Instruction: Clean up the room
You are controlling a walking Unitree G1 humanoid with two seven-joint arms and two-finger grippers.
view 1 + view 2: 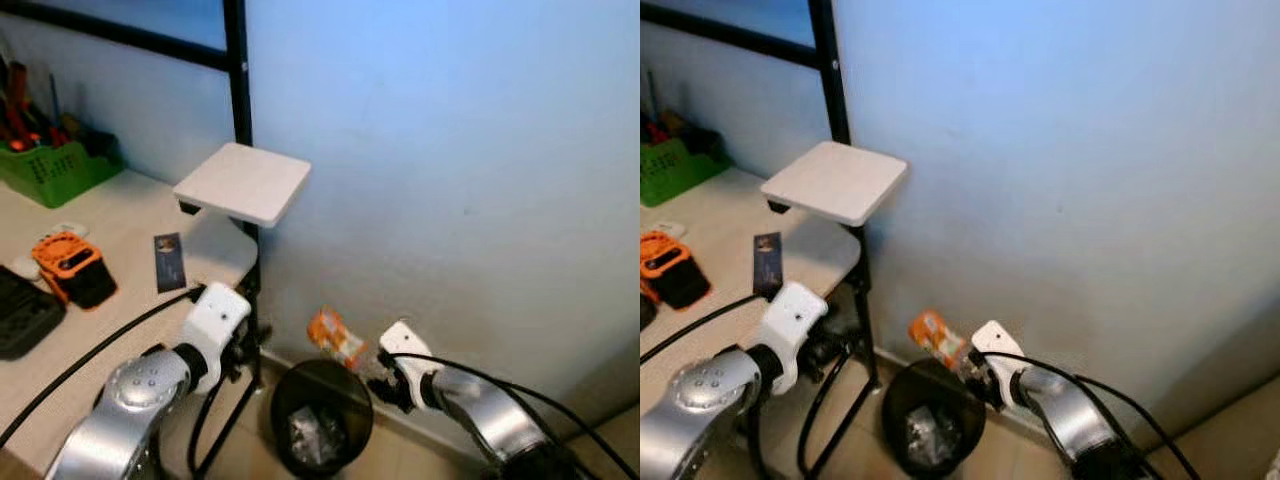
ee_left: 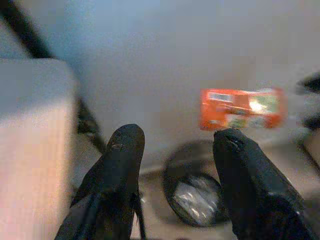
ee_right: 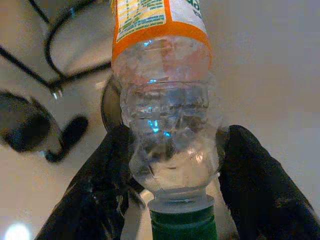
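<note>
Between the right end effector fingers: a clear plastic bottle with orange label and green cap, pinched at the neck end, one finger on each side. Cap sits nearest the wrist, bottle body runs straight out along the fingers, so its long axis matches the end effector's own axis.

Below and just ahead of that end effector: black trash bin, round, open top, crumpled silvery waste already inside. In the head views the bottle hangs above the bin's far rim, tilted, label end up toward the wall. Looks like the drop is what's left; my read is the bottle is roughly over the opening but biased to the rim side nearest the wall, so a small shift toward bin centre before release would be safer. Risk: the bottle glances off the rim and lands on the floor.

Left end effector: fingers spread, holding nothing, on the other side of the bin from the right one, pointed at bottle and bin. Right arm owns this move.

Further off to the left end effector's side: worktop with an orange tool, a dark card, a green basket of tools, and a white square panel on the black frame by the blue wall.
</note>
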